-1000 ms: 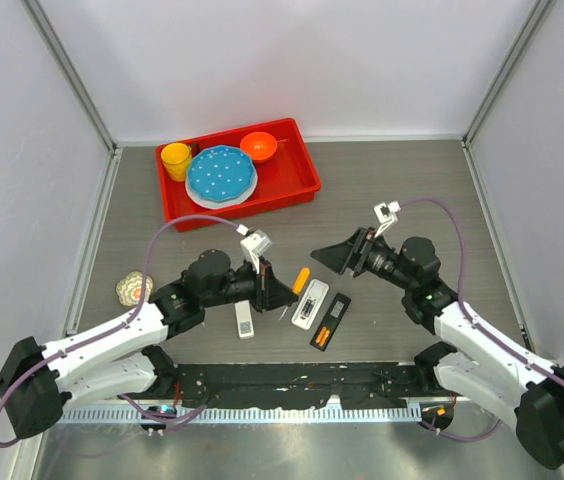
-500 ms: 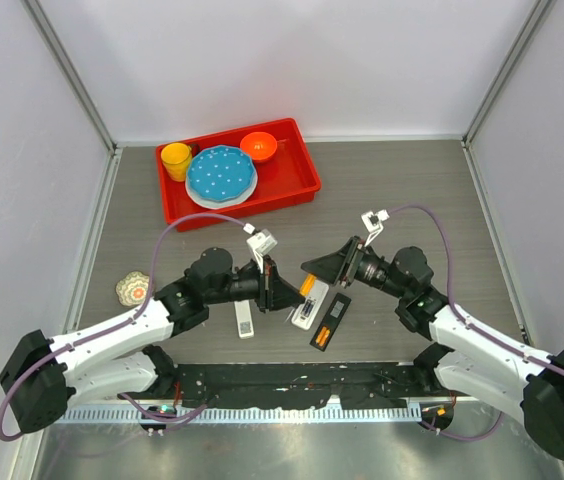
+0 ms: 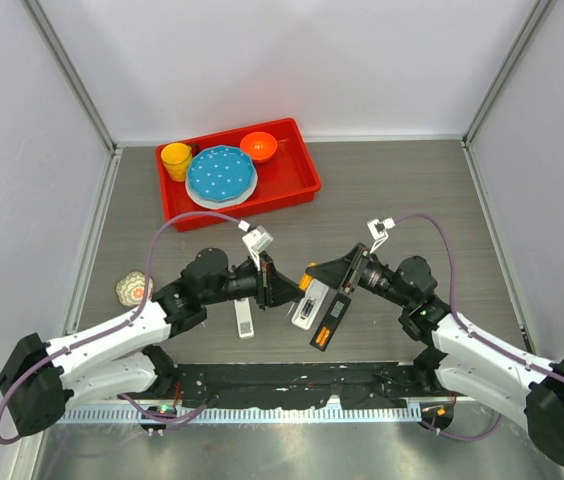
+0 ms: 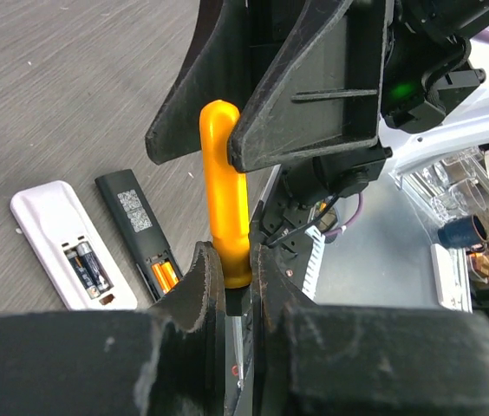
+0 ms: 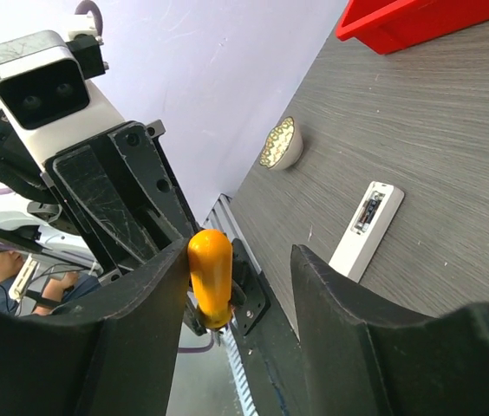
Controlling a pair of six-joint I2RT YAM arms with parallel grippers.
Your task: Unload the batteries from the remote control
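Left wrist: batteries (image 4: 88, 265) lie lengthwise in both remotes (image 4: 47, 210); left pincer (image 4: 236, 262) clamps screwdriver (image 4: 225, 186), right pincer (image 5: 237, 260) gapes.

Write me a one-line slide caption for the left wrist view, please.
Left hand grips the orange screwdriver; the open right hand flanks its handle.

Bright, even light from above casts soft shadows on the table (image 3: 392, 190). In both wrist views the near fingers (image 4: 80, 364) look slightly blurred.

The shaft of the screwdriver (image 4: 225, 199) sticks out below the left claw (image 4: 231, 264).
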